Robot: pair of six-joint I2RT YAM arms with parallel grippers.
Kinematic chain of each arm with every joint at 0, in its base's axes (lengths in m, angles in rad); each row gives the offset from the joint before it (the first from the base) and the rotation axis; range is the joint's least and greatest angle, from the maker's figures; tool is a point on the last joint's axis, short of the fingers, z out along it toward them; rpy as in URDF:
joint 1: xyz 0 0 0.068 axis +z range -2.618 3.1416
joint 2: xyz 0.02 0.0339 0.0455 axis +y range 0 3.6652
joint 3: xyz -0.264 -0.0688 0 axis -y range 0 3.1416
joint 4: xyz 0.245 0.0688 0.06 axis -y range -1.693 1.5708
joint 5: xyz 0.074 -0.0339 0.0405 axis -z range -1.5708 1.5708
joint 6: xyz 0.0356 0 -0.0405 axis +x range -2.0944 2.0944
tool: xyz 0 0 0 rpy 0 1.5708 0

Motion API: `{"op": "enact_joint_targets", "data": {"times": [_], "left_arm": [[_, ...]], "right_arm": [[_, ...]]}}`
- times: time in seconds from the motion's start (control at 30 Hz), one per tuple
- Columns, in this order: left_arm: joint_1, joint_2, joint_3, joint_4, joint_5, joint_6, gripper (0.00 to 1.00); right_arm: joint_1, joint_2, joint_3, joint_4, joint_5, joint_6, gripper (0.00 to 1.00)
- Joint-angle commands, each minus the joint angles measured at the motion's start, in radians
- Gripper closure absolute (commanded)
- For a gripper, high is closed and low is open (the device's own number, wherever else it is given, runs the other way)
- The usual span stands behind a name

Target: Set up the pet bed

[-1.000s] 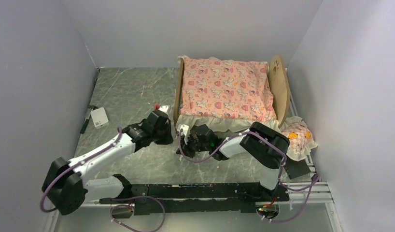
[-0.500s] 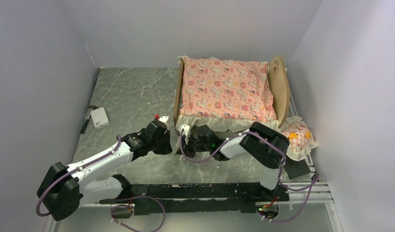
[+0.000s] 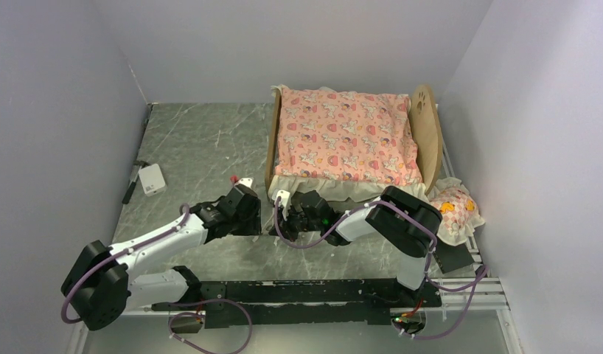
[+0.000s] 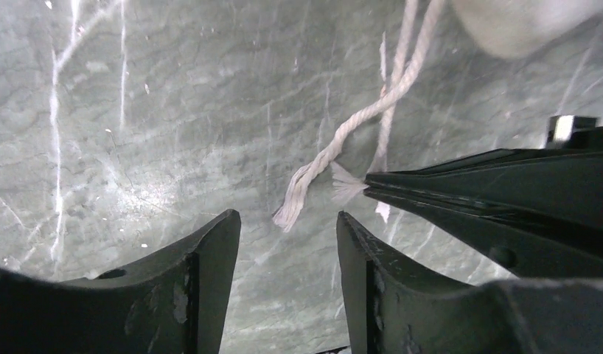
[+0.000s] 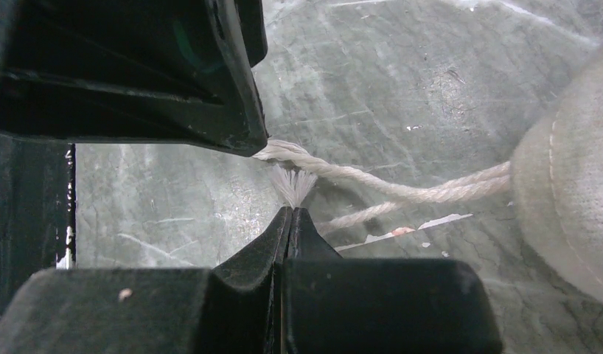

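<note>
The pet bed stands at the back right, with a pink printed mattress on its light-wood frame. Both grippers meet at its near left corner. My right gripper is shut on the frayed end of a white cord. A second twisted cord lies loose on the table, its end just ahead of my left gripper. That gripper is open with nothing between its fingers. Both cords run back to the cream ruffle.
A small frilled pillow lies right of the bed against the wall. A white box and a black tool sit at the left wall. White walls enclose the grey marbled table.
My left gripper drew back toward the near edge and then opened, leaving the twisted cord loose on the table. The right gripper stayed shut on the frayed end.
</note>
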Motion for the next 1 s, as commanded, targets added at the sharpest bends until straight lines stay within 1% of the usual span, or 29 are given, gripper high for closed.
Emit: {"op": "enact_joint_targets", "data": {"times": [0.0, 0.1, 0.17, 0.23, 0.43, 0.63, 0.97], "left_arm": [[-0.003, -0.068, 0.045, 0.064, -0.058, -0.061, 0.43], [-0.004, -0.058, 0.058, 0.104, -0.1, -0.11, 0.44], [-0.003, -0.038, 0.064, 0.129, -0.156, -0.132, 0.47], [0.002, -0.008, 0.068, 0.168, -0.181, -0.138, 0.49], [0.02, 0.08, 0.056, 0.367, -0.125, -0.087, 0.48], [0.042, 0.146, 0.041, 0.453, -0.111, -0.069, 0.48], [0.065, 0.215, 0.035, 0.491, -0.085, -0.066, 0.51]], "right_arm": [[0.003, -0.004, -0.008, 0.045, -0.045, 0.003, 1.0], [0.002, 0.001, -0.006, 0.049, -0.048, 0.004, 1.0], [0.002, 0.004, -0.003, 0.05, -0.05, 0.005, 1.0], [0.003, 0.004, -0.001, 0.051, -0.052, 0.007, 1.0], [0.003, 0.006, -0.001, 0.055, -0.056, 0.005, 1.0], [0.003, 0.01, 0.001, 0.061, -0.063, 0.007, 1.0], [0.003, 0.019, 0.008, 0.066, -0.072, 0.012, 1.0]]}}
